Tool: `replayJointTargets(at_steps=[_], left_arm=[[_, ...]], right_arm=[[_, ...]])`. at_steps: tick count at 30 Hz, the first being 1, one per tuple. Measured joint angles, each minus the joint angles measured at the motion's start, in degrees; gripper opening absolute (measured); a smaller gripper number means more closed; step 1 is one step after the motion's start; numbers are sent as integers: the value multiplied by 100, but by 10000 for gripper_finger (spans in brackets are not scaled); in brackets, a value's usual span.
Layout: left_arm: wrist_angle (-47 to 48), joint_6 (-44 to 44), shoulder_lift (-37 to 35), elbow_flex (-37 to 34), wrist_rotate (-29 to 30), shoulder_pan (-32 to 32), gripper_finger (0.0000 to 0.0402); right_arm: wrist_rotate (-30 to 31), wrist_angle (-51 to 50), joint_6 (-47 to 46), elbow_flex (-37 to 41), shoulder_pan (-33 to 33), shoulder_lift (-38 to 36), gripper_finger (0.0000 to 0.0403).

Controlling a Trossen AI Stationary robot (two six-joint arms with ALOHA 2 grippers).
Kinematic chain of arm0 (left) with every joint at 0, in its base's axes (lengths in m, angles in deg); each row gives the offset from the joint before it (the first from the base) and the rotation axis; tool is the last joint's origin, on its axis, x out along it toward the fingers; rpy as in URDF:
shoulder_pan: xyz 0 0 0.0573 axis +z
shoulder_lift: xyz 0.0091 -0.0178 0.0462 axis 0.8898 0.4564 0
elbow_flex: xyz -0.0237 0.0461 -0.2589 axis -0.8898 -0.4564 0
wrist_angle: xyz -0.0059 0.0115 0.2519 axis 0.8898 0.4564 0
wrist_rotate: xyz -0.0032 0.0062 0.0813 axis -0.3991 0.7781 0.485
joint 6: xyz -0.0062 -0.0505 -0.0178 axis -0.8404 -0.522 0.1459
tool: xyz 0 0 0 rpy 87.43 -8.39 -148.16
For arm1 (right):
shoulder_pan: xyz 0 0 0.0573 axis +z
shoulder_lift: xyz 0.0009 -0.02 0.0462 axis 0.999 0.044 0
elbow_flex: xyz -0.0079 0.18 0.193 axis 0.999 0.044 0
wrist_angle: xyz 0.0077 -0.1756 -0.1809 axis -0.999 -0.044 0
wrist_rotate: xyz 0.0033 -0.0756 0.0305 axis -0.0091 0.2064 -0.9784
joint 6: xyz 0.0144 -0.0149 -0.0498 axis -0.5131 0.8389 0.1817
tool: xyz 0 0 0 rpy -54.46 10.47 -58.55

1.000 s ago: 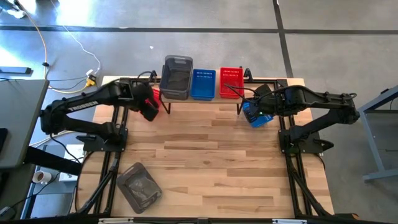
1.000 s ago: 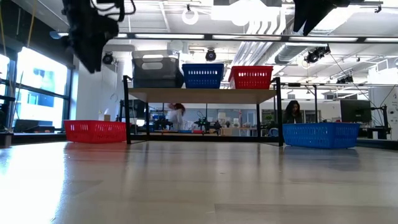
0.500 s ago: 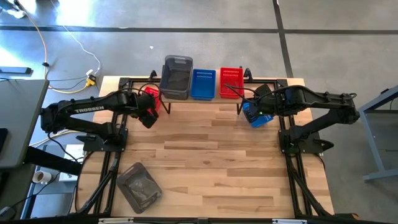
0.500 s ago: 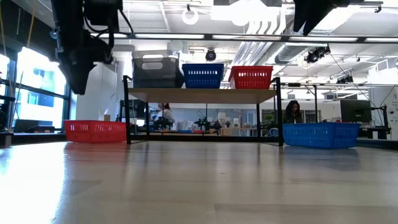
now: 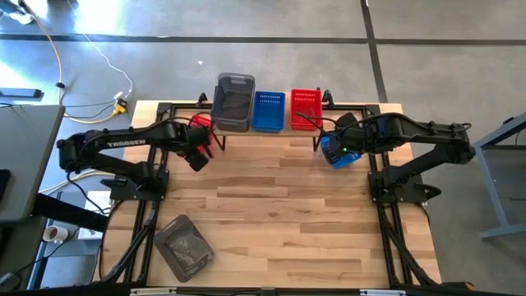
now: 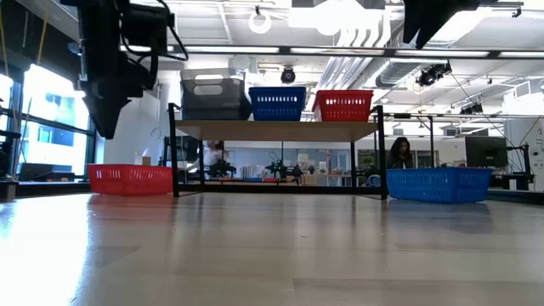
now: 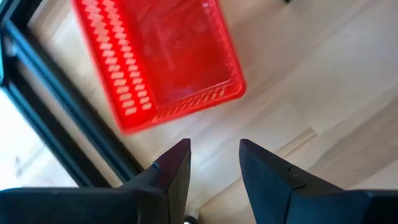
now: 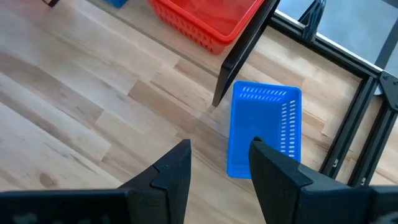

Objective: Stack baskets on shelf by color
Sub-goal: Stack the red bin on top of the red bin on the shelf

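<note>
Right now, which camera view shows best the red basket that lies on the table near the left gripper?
The left wrist view: the red basket fills it. The high view shows a part beside the arm, the low view its side.

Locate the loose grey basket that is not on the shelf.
In the high view, the grey basket lies alone at the table's near-left corner, far from the shelf and both arms.

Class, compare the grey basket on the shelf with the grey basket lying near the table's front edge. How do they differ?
The grey basket on the shelf stands raised at the back, squared up with the shelf; the grey basket near the front edge rests on the tabletop, turned askew. The first adjoins a blue basket; the second lies alone. Both are smoky translucent rectangles.
</note>
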Motion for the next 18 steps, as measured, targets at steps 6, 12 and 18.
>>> replayJointTargets(at_steps=[6, 12, 18], left_arm=[[-246, 857, 450, 0, -40, 0, 143], [-250, 1248, 694, 0, -35, 2, 157], [-156, 1137, 721, 0, 85, 2, 161]], right_arm=[[-7, 0, -12, 0, -1, 0, 145], [-143, 6, -52, 2, -2, 0, 145], [-227, 144, -45, 0, 0, -2, 145]])
